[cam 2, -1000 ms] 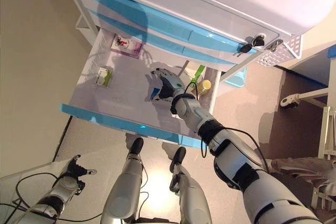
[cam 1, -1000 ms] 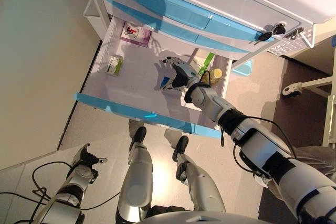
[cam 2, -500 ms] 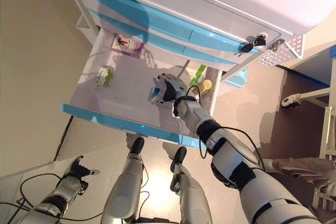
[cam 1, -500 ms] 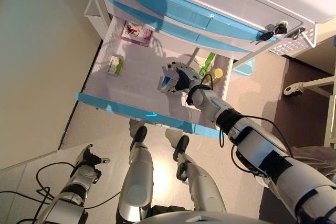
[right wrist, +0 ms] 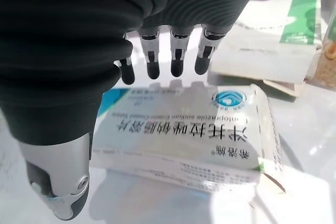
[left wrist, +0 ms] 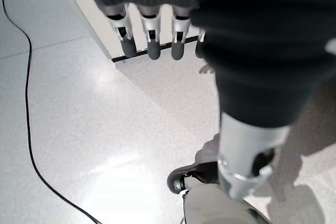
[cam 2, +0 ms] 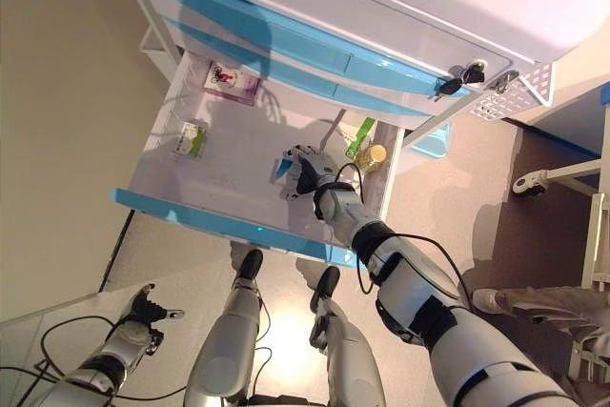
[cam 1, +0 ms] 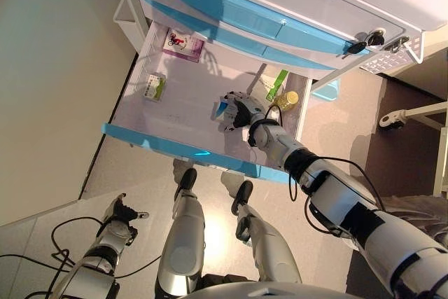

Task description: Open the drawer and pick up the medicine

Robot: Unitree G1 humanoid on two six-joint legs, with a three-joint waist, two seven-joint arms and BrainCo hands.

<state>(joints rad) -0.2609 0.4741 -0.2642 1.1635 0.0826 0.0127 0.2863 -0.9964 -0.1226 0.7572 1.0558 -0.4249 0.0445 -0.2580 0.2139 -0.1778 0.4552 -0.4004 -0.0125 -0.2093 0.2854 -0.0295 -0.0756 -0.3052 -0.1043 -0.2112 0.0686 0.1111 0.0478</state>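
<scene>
Right hand [cam 2: 307,174] hovers over the medicine box [right wrist: 189,137] near the drawer's [cam 1: 168,146] right side, fingers [right wrist: 177,62] apart, empty.

Medicine box [right wrist: 184,140] in open drawer [cam 1: 175,146] under right hand [cam 1: 238,111], bottle [cam 1: 285,99] to its right.

Drawer [cam 1: 175,146] stands pulled out, open from above. Wide bare floor is left in its middle and near-left part. Far side is overhung by the closed blue drawer fronts [cam 1: 231,22]. Right end is crowded by a green-and-white box [cam 1: 276,85] and a yellow bottle [cam 1: 286,99]. A small green box [cam 1: 153,87] sits by the left wall, a purple pack [cam 1: 183,43] at the far-left corner.
</scene>
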